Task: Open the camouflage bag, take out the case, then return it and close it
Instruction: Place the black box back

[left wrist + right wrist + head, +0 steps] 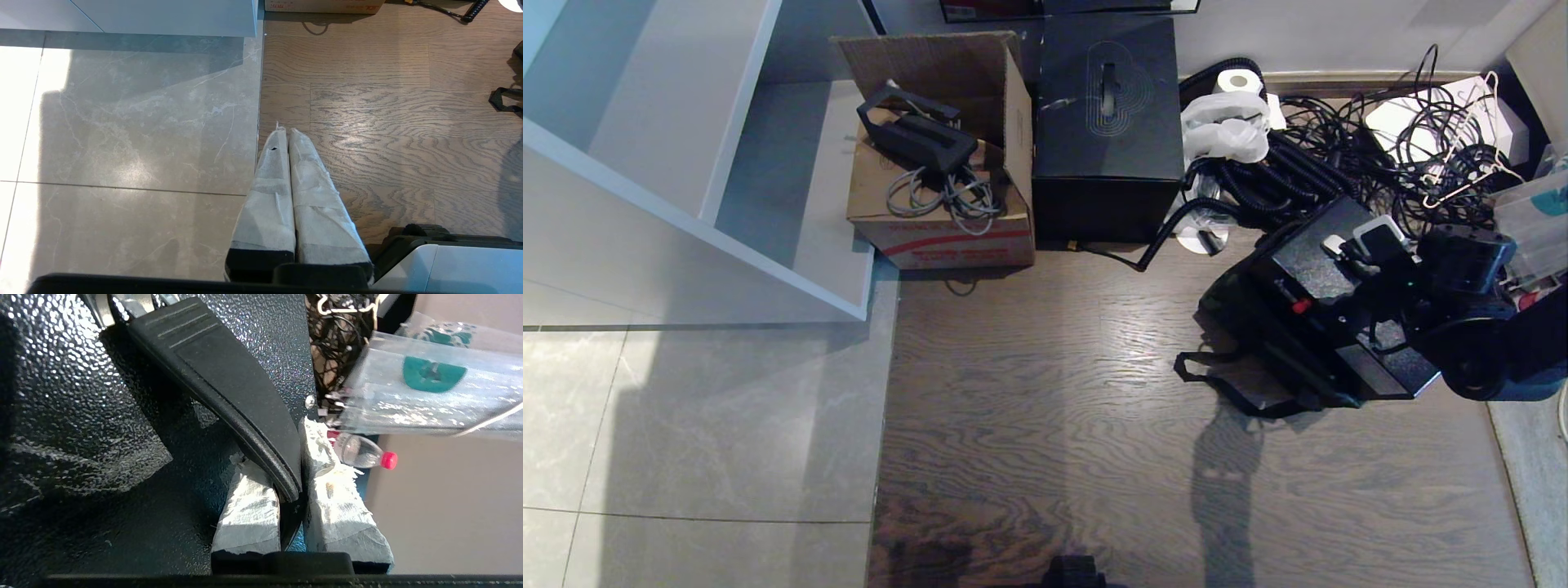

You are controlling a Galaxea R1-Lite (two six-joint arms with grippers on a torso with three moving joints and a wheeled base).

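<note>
Speckled, glittery black metal fills the right wrist view: the right gripper point(292, 486) is clamped on the black handle point(229, 388) of the case point(73, 396), one cloth-wrapped fingertip point(249, 502) on each side of the grip. In the head view the case point(1327, 282) hangs tilted at the right of the wooden floor point(1045, 392), its small red latch point(1301, 306) facing the camera, with the dark bulk of the camouflage bag point(1241, 318) to the left and front of it and a black strap point(1201, 371) trailing onto the boards. The step in hand looks like the case on the handle at the bag's mouth, either coming out or going back; the pictures do not settle which. The next move, as I judge it, calls for keeping the case level enough to clear the bag's rim and the tangle of black cables point(1347, 139) just behind. The bag's opening, lid and zip are hidden by the case and arm, and no camouflage pattern can be made out. The left gripper point(286, 134) hangs parked over the seam between tile and wood, fingers pressed together, holding nothing.
</note>
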